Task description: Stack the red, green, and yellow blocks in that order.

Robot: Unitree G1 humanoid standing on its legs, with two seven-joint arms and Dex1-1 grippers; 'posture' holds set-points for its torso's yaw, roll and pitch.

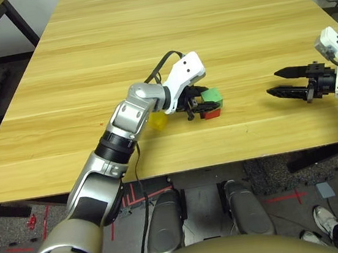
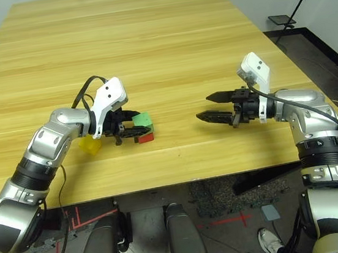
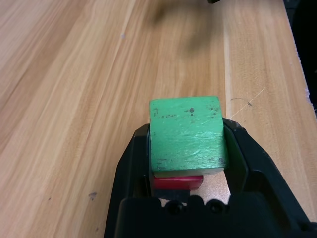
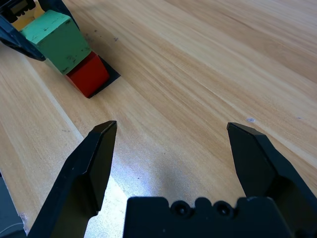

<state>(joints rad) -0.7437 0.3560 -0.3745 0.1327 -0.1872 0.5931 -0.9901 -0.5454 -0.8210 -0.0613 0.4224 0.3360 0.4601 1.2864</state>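
The left gripper (image 2: pixel 133 126) clamps the green block (image 3: pixel 186 135) atop the red block (image 4: pixel 88 74) (yellow block (image 2: pixel 89 144) beside); the right gripper (image 2: pixel 211 106) gapes wide near the table's (image 2: pixel 145 37) front edge.

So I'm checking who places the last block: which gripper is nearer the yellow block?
Left. The left gripper is right beside the yellow block, its jaws closed on the green block atop the red block. The right gripper hangs open, well off to the right.

Silver jointed forearms are ending in white wrist housings, black cables looping over them, and black two-fingered grippers.
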